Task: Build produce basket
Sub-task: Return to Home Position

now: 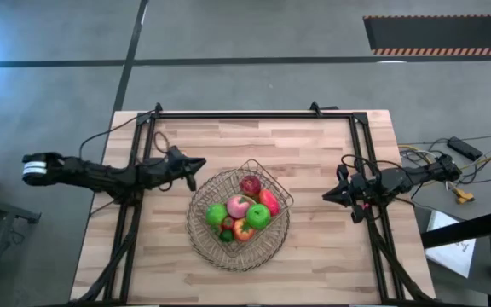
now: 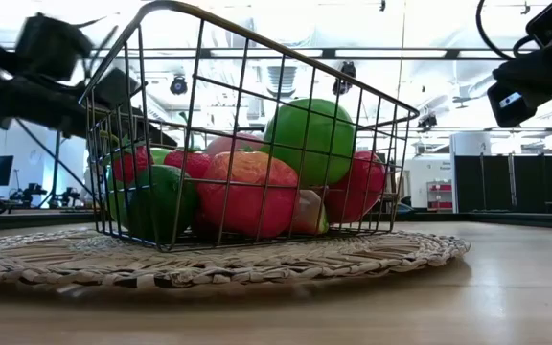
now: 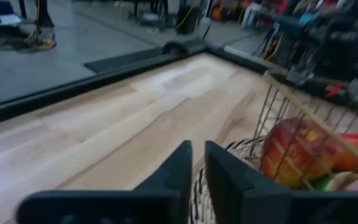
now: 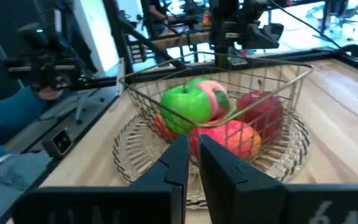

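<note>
The basket (image 1: 220, 180) of thin wire stands in the middle of the wooden surface (image 1: 331, 145), set on a round woven mat (image 1: 207, 246) that is wider than it. The produce is gathered inside the basket. One green apple (image 1: 216, 213) lies at its left side and a second green apple (image 1: 258, 216) at its near right. A pink peach (image 1: 239, 205) is lodged between them. A dark red apple (image 1: 251, 185) is seen at the far side, and a red piece (image 1: 269, 201), probably the watermelon slice, lies along the right wall. A red-yellow fruit (image 1: 243, 229) and a small strawberry (image 1: 227, 223) are packed at the near side. In the low view the pile is seen to rise almost to the rim.

The left arm (image 1: 101, 175) is stretched low over the surface. The left jaws are held just beside the mat's far left edge, closed to a narrow slit with nothing gripped. The right arm (image 1: 399, 181) is reached in from the right. The right jaws are kept apart from the mat, pointed at the basket, likewise closed to a thin gap and empty. A blue sleeve (image 4: 5, 118) of a person is visible beyond the surface in the right wrist view.
</note>
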Controlling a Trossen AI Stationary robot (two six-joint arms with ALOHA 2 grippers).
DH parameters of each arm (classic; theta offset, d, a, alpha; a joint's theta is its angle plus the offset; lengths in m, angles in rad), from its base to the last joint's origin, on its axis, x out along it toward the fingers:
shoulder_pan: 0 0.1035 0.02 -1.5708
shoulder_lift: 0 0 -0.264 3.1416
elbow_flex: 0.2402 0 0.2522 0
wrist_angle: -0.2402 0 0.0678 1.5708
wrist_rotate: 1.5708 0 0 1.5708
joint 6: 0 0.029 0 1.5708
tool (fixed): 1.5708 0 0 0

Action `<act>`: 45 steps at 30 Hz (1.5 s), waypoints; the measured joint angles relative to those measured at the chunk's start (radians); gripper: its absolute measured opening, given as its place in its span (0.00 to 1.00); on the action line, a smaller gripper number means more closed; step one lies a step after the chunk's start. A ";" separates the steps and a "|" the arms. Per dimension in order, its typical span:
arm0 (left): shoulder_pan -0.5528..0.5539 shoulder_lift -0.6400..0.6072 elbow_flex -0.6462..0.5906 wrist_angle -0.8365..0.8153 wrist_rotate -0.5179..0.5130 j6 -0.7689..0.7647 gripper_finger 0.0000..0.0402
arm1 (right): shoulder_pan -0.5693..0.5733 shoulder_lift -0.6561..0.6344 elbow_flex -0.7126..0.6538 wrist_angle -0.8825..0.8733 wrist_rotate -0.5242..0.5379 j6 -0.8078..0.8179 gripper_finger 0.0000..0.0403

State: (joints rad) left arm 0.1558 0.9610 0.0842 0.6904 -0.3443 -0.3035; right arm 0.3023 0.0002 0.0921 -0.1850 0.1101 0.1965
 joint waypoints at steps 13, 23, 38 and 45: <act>0.002 -0.417 -0.074 -0.211 0.024 0.054 0.00 | -0.002 0.000 -0.013 0.004 -0.034 -0.061 0.07; 0.004 -0.681 -0.075 -0.528 0.026 0.084 0.00 | -0.029 0.000 -0.013 -0.001 -0.005 -0.090 0.07; 0.004 -0.902 -0.078 -0.648 0.209 0.161 0.00 | -0.126 0.000 -0.024 0.034 -0.012 -0.029 0.07; 0.001 -0.928 -0.078 -0.649 0.268 0.193 0.00 | -0.127 0.000 -0.071 0.181 -0.011 -0.063 0.07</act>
State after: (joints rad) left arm 0.1570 0.0332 0.0059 0.0419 -0.0761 -0.1103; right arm 0.1757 0.0000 0.0207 -0.0041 0.0995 0.1337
